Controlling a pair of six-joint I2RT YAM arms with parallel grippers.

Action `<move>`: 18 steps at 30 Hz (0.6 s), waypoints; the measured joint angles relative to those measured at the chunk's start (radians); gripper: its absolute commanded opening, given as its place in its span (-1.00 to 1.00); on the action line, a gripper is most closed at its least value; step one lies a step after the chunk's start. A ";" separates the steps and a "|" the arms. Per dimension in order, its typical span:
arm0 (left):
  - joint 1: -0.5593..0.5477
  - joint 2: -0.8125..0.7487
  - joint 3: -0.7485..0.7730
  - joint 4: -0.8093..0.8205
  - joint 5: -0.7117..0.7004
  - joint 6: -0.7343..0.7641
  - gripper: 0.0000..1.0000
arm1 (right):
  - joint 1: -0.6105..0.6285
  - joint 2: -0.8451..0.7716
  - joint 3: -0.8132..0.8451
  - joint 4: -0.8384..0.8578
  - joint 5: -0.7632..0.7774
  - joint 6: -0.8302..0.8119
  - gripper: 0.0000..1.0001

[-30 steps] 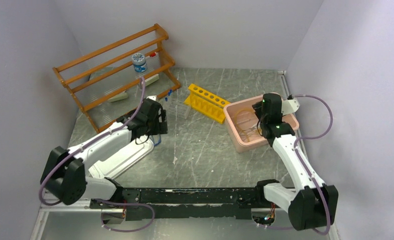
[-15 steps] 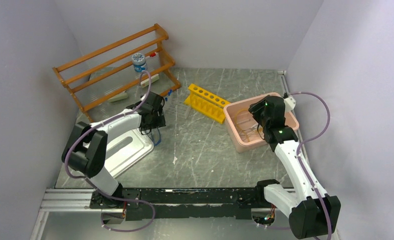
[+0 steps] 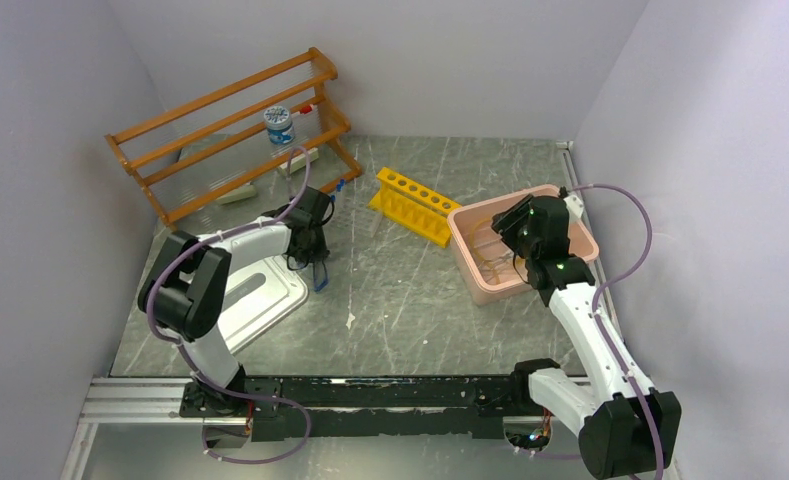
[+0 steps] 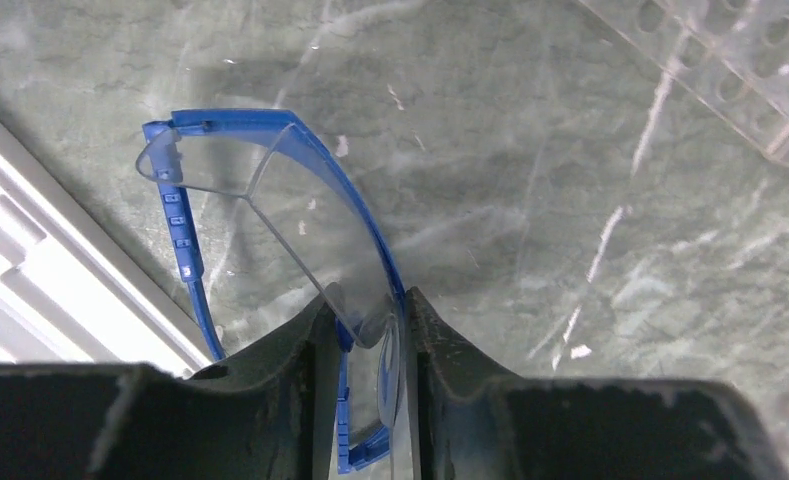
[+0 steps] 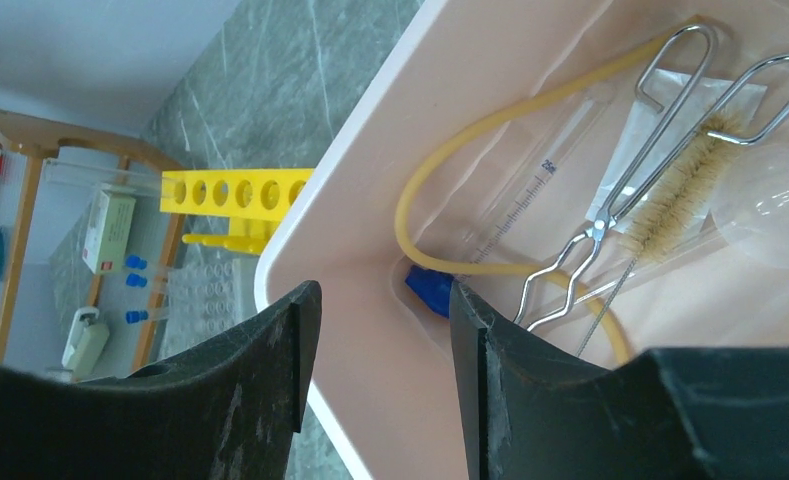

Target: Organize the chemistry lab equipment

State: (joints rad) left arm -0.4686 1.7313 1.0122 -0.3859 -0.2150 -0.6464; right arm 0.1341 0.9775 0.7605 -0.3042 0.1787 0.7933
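Note:
Blue-framed clear safety glasses [image 4: 342, 195] lie on the grey table beside a white plastic tray [image 3: 255, 297]. My left gripper [image 4: 365, 300] has come down over them, its jaws pressed against the blue frame and lens from both sides; in the top view it [image 3: 315, 262] sits right on the glasses [image 3: 319, 279]. My right gripper [image 5: 383, 295] hangs open over the back left part of the pink bin [image 5: 340, 180], with nothing between its fingers. In the bin lie a tan rubber hose [image 5: 440, 160], metal tongs [image 5: 670, 130], a bristle brush [image 5: 675, 210], a glass pipette [image 5: 530, 195] and a small blue piece [image 5: 430, 290].
A yellow test tube rack [image 3: 413, 203] lies between the arms. The wooden shelf rack [image 3: 230, 130] stands at the back left with a small jar [image 3: 279, 124] on it. A clear plastic tube rack [image 4: 740, 60] lies just beyond the glasses. Walls close in on both sides.
My left arm came down beside the tray, and its jaws closed on the glasses. My right gripper shifted slightly left over the bin.

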 measured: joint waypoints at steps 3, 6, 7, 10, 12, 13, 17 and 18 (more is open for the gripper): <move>-0.005 -0.022 -0.001 0.000 0.024 0.010 -0.43 | 0.000 0.000 0.000 0.000 -0.026 -0.011 0.07; -0.009 -0.085 -0.015 -0.002 0.064 0.029 -0.41 | 0.000 0.000 0.000 0.003 -0.073 -0.025 0.09; -0.011 -0.122 -0.019 -0.003 0.085 0.038 -0.40 | 0.000 0.000 0.000 0.008 -0.097 -0.033 0.11; -0.017 -0.224 -0.019 -0.001 0.145 0.063 -0.38 | 0.000 -0.001 -0.003 0.045 -0.202 -0.060 0.13; -0.018 -0.295 -0.019 0.002 0.202 0.076 -0.37 | 0.000 -0.001 -0.010 0.082 -0.288 -0.077 0.14; -0.018 -0.330 -0.019 0.006 0.237 0.082 -0.36 | 0.000 -0.001 -0.016 0.106 -0.347 -0.083 0.15; -0.019 -0.414 -0.019 0.053 0.397 0.089 -0.34 | 0.024 0.005 -0.056 0.256 -0.564 -0.039 0.16; -0.019 -0.428 -0.021 0.076 0.447 0.086 -0.34 | 0.050 0.015 -0.066 0.306 -0.602 -0.013 0.17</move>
State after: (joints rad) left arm -0.4881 1.3029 0.9913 -0.3096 0.2321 -0.5606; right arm 0.1844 0.9924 0.6949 0.0021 -0.4236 0.7799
